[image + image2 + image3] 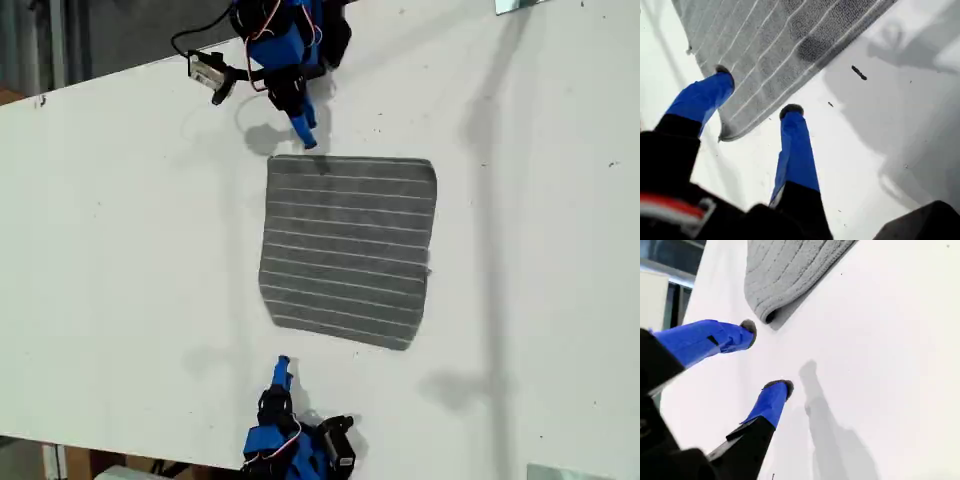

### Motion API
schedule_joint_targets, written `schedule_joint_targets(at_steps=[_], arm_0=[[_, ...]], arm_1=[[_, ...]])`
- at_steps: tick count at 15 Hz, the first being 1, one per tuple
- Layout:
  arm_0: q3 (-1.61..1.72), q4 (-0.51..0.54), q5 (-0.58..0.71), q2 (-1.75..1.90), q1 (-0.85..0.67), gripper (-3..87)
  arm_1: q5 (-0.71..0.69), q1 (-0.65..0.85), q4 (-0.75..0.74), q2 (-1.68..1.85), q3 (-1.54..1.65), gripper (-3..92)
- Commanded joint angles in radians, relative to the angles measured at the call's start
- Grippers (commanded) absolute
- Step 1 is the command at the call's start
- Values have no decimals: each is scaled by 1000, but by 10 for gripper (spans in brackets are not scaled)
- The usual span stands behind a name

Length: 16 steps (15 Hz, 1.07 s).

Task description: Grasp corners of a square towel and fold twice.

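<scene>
The towel (348, 250), dark grey with thin pale stripes, lies flat in the middle of the white table (120, 230). My first gripper (305, 135) reaches down from the exterior view's top, just above the towel's upper-left corner (274, 162). In the first wrist view the gripper (757, 92) is open, its blue fingers (705, 97) either side of the towel's edge near a corner (724, 135). My second gripper (283, 367) sits at the exterior view's bottom, short of the lower-left corner (270, 305). It is open (765, 357) and empty, with the towel's corner (765, 315) a little beyond it.
A black cable and a small grey module (208, 70) hang beside the first arm's base in the exterior view. The table's edge runs close behind both arm bases. Metal pieces (560, 472) show at that view's right corners. A dark speck (858, 73) marks the table.
</scene>
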Motion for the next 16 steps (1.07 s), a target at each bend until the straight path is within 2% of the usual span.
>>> schedule_joint_targets(at_steps=[1,8,9,10,11,12,14,16], arm_0=[[-8,12,-469,8,67,107],[-8,12,-460,8,69,114],[-14,-18,-437,8,104,117],[-26,-72,-371,8,120,108],[-64,-29,-337,-14,101,102],[-104,20,-304,-78,71,102],[-137,-37,-252,-305,25,112],[-103,-29,-236,-225,-6,115]], arm_1=[[-155,-143,-5,8,-21,282],[-147,-146,-11,3,-18,292],[-100,-166,0,-41,-37,308],[-101,-150,8,-181,-100,325],[-109,-164,-5,-442,-249,333],[-109,-201,43,-772,-459,350],[-109,-333,120,-1316,-845,374],[-101,-492,287,-1746,-1335,396]])
